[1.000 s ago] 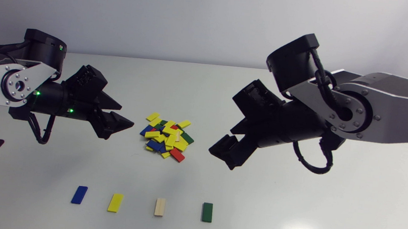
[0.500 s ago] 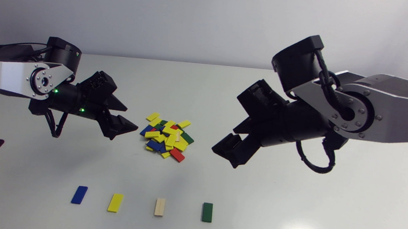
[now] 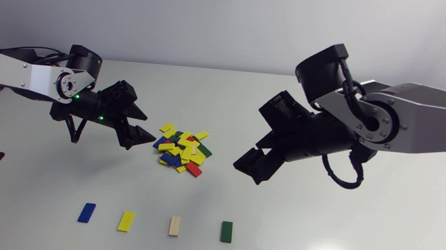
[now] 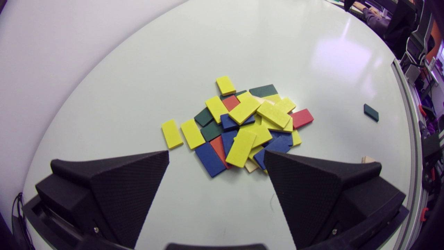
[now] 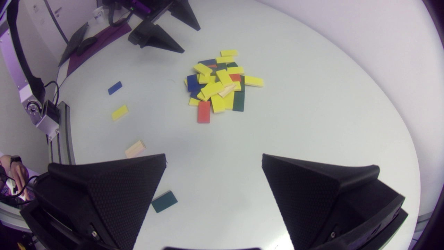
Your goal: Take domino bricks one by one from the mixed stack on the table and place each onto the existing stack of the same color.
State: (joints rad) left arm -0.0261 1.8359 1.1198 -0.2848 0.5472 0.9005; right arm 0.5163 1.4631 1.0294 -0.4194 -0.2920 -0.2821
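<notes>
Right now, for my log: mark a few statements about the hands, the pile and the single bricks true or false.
1. Both the left hand and the right hand are open and empty. True.
2. From my left, the singles run blue brick, yellow brick, wood-coloured brick, green brick. True.
3. A red brick lies among those singles. False: the only red bricks lie in the mixed pile.
4. The right hand touches the mixed pile. False: it is apart from it, on its right side.
5. Yellow is the commonest colour on top of the mixed pile. True.
</notes>
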